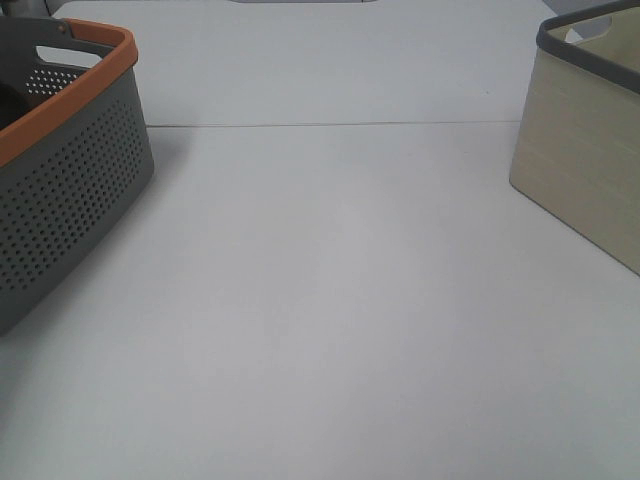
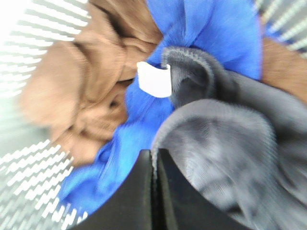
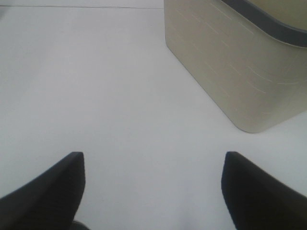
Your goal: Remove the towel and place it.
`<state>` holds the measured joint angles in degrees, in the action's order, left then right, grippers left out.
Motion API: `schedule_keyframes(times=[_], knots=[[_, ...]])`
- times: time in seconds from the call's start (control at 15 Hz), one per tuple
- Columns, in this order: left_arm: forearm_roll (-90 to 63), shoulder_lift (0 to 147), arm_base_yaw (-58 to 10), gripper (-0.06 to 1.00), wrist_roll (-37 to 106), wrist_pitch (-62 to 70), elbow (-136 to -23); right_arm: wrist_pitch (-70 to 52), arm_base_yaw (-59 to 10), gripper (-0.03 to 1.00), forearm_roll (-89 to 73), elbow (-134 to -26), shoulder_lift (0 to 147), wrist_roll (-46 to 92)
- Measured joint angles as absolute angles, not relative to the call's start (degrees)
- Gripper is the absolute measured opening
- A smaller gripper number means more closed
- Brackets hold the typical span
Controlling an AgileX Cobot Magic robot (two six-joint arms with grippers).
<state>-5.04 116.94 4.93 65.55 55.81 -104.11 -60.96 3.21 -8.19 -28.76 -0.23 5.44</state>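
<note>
One grey perforated plastic basket with orange rim (image 1: 80,170), far left on white worktop (image 1: 330,300), holds dark charcoal terry towel (image 2: 225,143), bunched against brown cloth (image 2: 81,91) and blue cloth (image 2: 211,28). Left hand (image 2: 154,160) clenched at towel's edge; whether we caught fabric, cannot tell. We should lift slowly, straight up, shedding neighbouring cloths. Right hand (image 3: 154,155) released, beside beige fabric-look bin with grey rim (image 3: 225,72).

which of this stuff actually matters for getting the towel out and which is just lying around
For the job: dark towel with white tag, left gripper shut at its edge, perforated grey basket holding it.
Lying about: brown cloth, blue cloth, beige bin, right gripper open over the table.
</note>
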Motion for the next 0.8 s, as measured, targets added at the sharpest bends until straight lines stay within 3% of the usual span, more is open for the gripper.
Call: schedule_keyframes(times=[0.33, 0.8], knots=[[-7.8, 100.2, 4.9, 0.00, 63.0, 66.6, -104.1, -61.0, 3.2, 0.70, -8.2, -28.8, -0.2, 5.4], [-12.4, 85.7, 4.9, 0.00, 60.0, 67.7, -104.3, -61.0, 3.2, 0.70, -8.2, -28.8, -0.2, 5.4]])
